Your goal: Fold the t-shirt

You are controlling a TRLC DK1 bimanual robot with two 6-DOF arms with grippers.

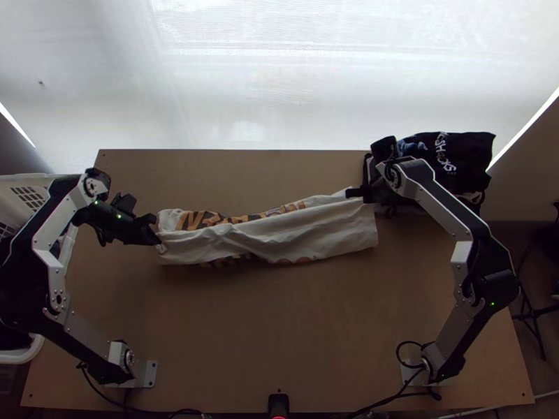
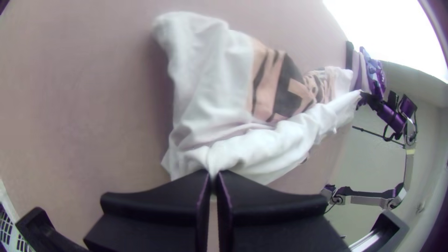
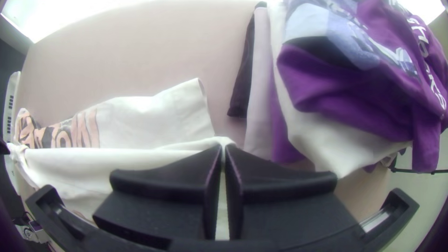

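The white t-shirt (image 1: 307,234), with an orange and dark print, lies as a long narrow folded strip across the table's middle, its edge pulled taut between both grippers. At its left end my left gripper (image 1: 159,244) is shut on the cloth; in the left wrist view that gripper (image 2: 213,175) pinches a gathered bit of the t-shirt (image 2: 200,93). My right gripper (image 1: 349,193) is at the strip's upper right corner. The right wrist view has this gripper (image 3: 222,148) shut on the edge of the t-shirt (image 3: 154,116). Layers beneath are partly hidden.
A pile of dark and light clothes (image 1: 458,160) sits at the table's far right corner, beside the right gripper. A white basket (image 1: 24,183) stands off the left edge. Bare tabletop (image 1: 279,321) lies between the t-shirt and the near edge.
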